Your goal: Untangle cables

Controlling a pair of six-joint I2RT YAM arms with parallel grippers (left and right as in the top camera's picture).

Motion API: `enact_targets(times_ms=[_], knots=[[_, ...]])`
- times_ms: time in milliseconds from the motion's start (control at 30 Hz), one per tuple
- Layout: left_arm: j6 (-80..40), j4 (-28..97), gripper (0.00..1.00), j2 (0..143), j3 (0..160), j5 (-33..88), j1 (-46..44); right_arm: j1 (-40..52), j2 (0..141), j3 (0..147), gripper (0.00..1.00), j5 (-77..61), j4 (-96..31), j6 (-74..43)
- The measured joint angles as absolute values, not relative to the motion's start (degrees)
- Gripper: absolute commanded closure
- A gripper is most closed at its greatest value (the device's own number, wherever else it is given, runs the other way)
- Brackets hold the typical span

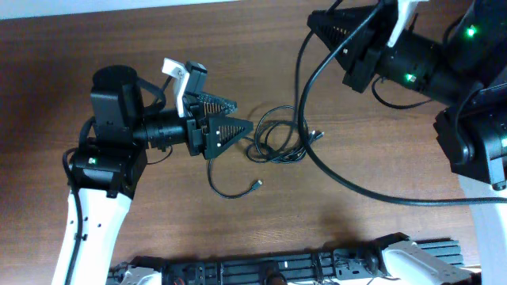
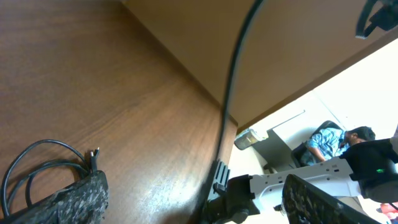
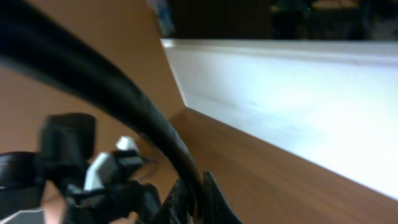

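The cables [image 1: 279, 136] are thin black cords lying in a loose tangle of loops at the table's middle, with a small plug [image 1: 318, 134] at the right. One cord trails down and left to a plug [image 1: 257, 184]. My left gripper [image 1: 242, 115] is open and empty, just left of the tangle, its lower finger close to the loops. In the left wrist view the loops [image 2: 34, 168] and a plug [image 2: 94, 155] lie beside the left finger of the wide open gripper [image 2: 196, 190]. My right gripper [image 1: 313, 20] is raised at the far right, shut and empty [image 3: 202, 190].
A thick black arm wire [image 1: 348, 184] hangs from the right arm, crosses the tangle's right side and runs off to the right; it also crosses the right wrist view [image 3: 112, 106]. A black rail [image 1: 317, 261] lies along the wooden table's front edge [image 1: 119, 47].
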State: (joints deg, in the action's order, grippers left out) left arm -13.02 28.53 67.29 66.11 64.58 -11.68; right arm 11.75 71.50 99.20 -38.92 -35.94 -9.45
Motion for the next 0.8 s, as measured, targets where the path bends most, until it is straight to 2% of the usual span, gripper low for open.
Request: enact_targets(times_ms=[200, 467, 600, 800], knots=[[-13.0, 29.3, 0.1, 67.3, 66.1, 64.4, -11.7, 11.7, 71.5, 99.2, 0.96, -23.2, -48.4, -1.6], [-13.0, 29.3, 0.1, 67.3, 66.1, 64.4, -11.7, 11.7, 71.5, 99.2, 0.96, 0.3, -55.0, 3.5], [-13.0, 29.4, 0.1, 67.3, 66.1, 64.5, -11.7, 11.7, 73.0, 99.3, 0.96, 6.0, -62.0, 6.5], [-13.0, 29.3, 0.1, 67.3, 66.1, 64.4, -11.7, 11.7, 79.4, 99.2, 0.96, 7.5, -73.4, 5.7]])
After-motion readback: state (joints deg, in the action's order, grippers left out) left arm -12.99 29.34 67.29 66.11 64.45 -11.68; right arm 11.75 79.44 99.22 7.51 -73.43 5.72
